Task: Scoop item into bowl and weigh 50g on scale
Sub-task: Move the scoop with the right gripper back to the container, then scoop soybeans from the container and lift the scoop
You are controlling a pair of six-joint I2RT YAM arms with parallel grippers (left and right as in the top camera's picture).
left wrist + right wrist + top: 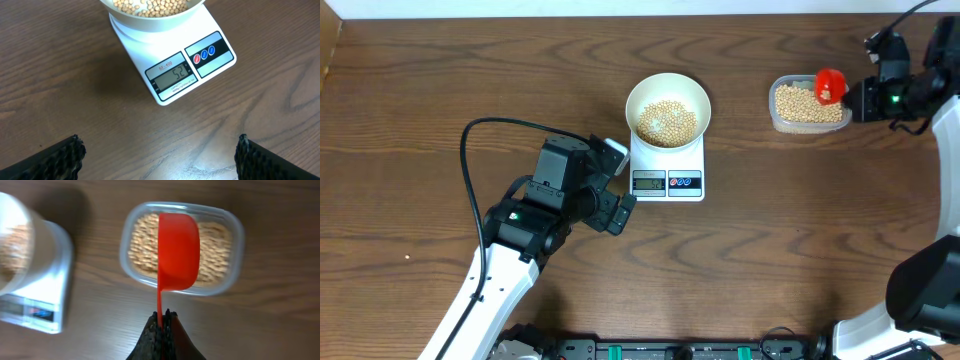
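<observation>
Centre of overhead frame: white bowl (pixel 667 85) of soybeans (pixel 667 122) atop digital kitchen scale (pixel 650 160). Lower left of it, left gripper (pixel 159 145) spread wide, holding nothing. Upper right: right gripper (pixel 163 317) clamped on red scoop (pixel 178 250) handle, above clear tub (pixel 235 225) of more soybeans.

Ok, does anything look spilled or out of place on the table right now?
Nothing stands out. The soybeans sit inside the white bowl on the scale and in the clear tub, none visibly spilled. The right gripper holds the red scoop over the tub.
</observation>
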